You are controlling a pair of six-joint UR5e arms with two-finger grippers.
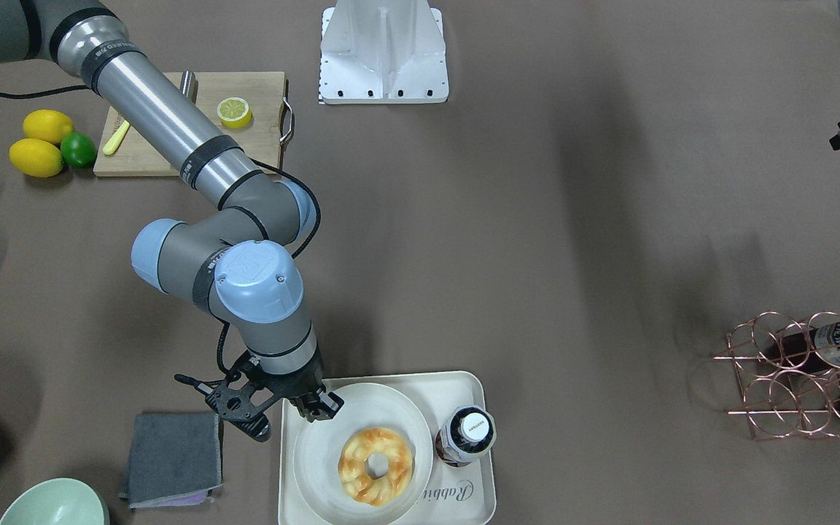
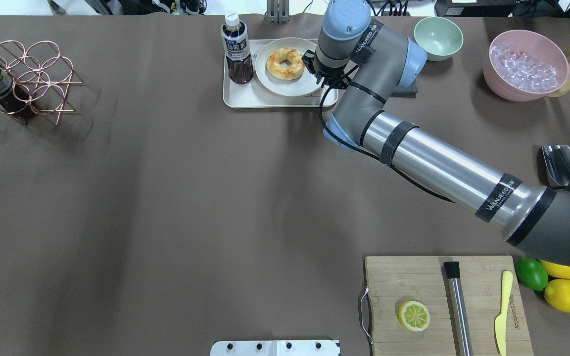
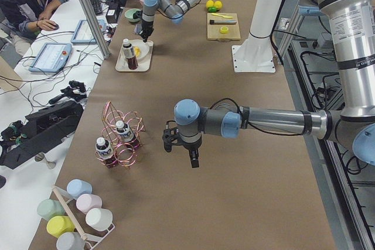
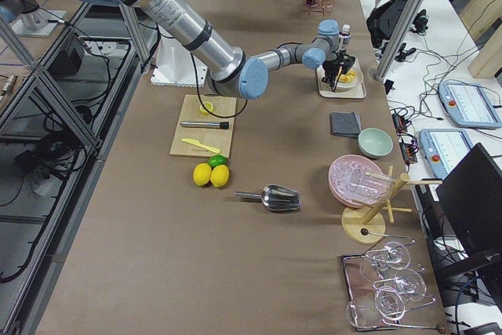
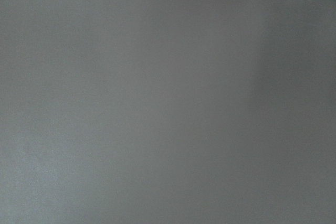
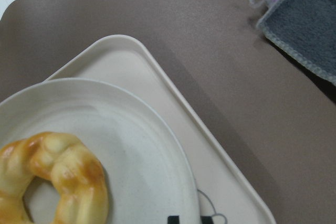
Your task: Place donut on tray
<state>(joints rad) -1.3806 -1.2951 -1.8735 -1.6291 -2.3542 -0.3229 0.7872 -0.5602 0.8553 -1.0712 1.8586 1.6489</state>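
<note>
donut [image 1: 375, 465]: lay on round plate [image 1: 318, 452], plate on tray [image 1: 466, 394]. right hand [image 1: 318, 408]: over plate rim, parted, empty. left hand [image 3: 180, 151]: over worktop [image 3: 234, 203]; opening could not be told.

Golden-yellow twisted ring donut [image 1: 376, 467] with orange-brown glazed patches and small centre hole, lay flat on a round off-white plate [image 1: 318, 452], plate sat inside the cream-white, round-cornered rectangular tray [image 1: 475, 386], tray rested flat on the bench [image 1: 537, 255], "Rabbit" script and a grey drawing, seemingly a bear, on its floor
</note>
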